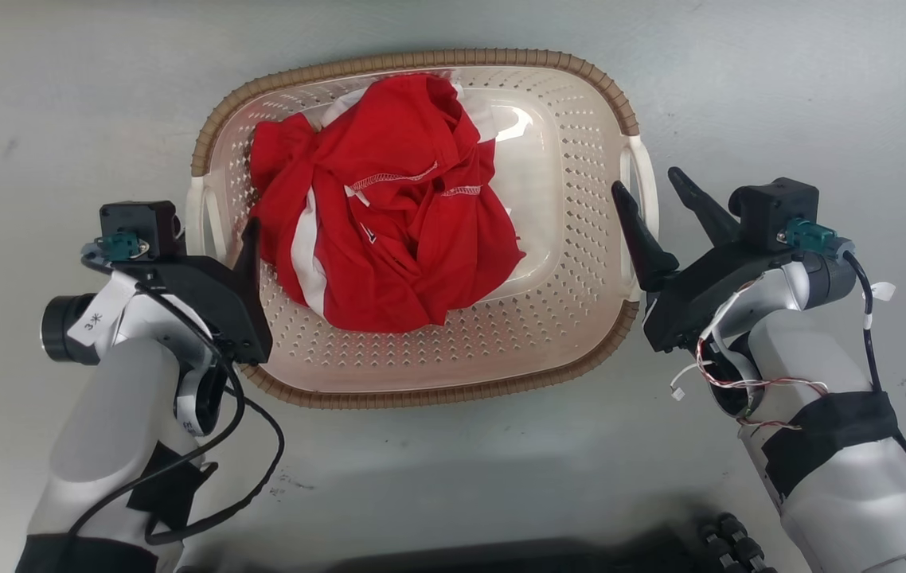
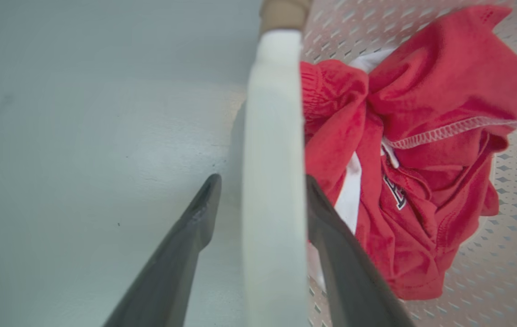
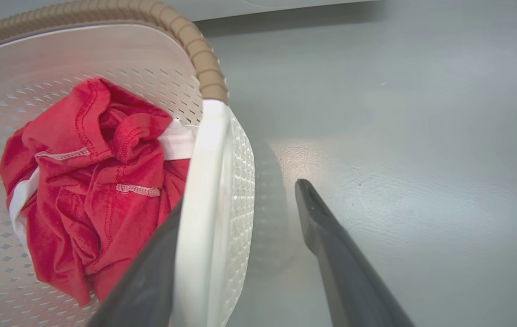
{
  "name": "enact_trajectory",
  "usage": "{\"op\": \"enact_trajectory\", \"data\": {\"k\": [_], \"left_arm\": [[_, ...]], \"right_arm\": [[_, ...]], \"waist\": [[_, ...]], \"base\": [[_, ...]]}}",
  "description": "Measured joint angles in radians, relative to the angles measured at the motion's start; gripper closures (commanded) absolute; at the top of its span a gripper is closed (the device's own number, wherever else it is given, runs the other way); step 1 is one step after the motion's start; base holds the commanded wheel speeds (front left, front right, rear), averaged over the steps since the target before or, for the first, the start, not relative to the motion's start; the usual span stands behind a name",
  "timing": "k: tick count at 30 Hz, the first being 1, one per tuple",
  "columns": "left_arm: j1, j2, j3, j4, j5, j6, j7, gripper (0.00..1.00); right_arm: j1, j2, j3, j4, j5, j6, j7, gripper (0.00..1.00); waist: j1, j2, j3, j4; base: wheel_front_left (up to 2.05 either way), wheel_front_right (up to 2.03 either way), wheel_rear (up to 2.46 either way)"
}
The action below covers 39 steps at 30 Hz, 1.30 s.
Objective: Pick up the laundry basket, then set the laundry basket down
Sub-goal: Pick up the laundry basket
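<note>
In the head view, the laundry basket [image 1: 421, 60] sits on the grey floor [image 1: 63, 119] mid-frame, with a crumpled red garment [image 1: 389, 215] heaped toward its left half. My left gripper [image 1: 214, 231], at the frame's left, is released and straddles the left handle [image 1: 200, 211]. My right gripper [image 1: 646, 181], at the frame's right, is spread wide around the right handle [image 1: 646, 155]. Neither is clamped on anything.

In the left wrist view, the left handle [image 2: 272, 136] runs up the middle of the frame through the left gripper [image 2: 262, 181]. The inner finger sits just beside the bar, while the outer one stands apart, with floor showing in the gap. The garment lies close to that inner finger.

In the right wrist view, the right gripper [image 3: 240, 195] has its inner finger partly hidden behind the right handle [image 3: 204, 204], on the basket's inner side. Its outer finger is well clear, over bare floor.

I judge the step in hand to be closing on both handles before the lift. I want each bar seated deep between the fingers rather than at the tips, and both jaws closing together. On the left I'd check that no cloth gets pinched. Then I'd raise both arms evenly, since the load sits toward the left and could tilt the basket.
</note>
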Motion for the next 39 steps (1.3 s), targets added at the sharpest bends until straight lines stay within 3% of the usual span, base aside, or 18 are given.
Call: {"op": "enact_trajectory", "data": {"k": [1,2,3,4,23,39], "left_arm": [[-0.005,-0.001,-0.001,0.009,0.000,-0.003,-0.004,0.58],[-0.009,-0.002,-0.002,0.017,0.000,-0.009,-0.008,0.77],[-0.013,-0.004,-0.002,0.025,0.000,-0.011,-0.012,1.00],[-0.015,-0.006,-0.003,0.032,0.000,-0.018,-0.017,1.00],[-0.073,-0.053,-0.012,0.192,-0.027,-0.071,-0.056,1.00],[-0.111,-0.116,-0.018,0.337,-0.112,-0.105,0.015,1.00]], "right_arm": [[-0.004,0.001,0.002,0.008,0.001,0.004,-0.001,0.16],[-0.009,0.001,0.005,0.016,0.005,0.005,-0.001,0.54],[-0.013,0.002,0.007,0.023,0.005,0.007,-0.007,0.69],[-0.016,0.005,0.010,0.029,0.005,0.007,-0.010,1.00],[-0.061,0.023,0.037,0.160,0.041,0.016,-0.059,1.00],[-0.076,-0.010,0.061,0.309,0.107,0.027,-0.016,1.00]], "waist": [[0.0000,0.0000,0.000,0.000],[0.0000,0.0000,0.001,0.001],[0.0000,0.0000,0.001,0.001],[0.0000,0.0000,0.001,0.002],[0.0002,0.0001,-0.034,0.012],[0.0002,0.0001,-0.157,0.036]], "base": [[0.00,0.00,0.00],[0.00,0.00,0.00],[0.00,0.00,0.00],[0.00,0.00,0.00],[0.00,0.00,0.00],[0.00,0.00,0.00]]}}
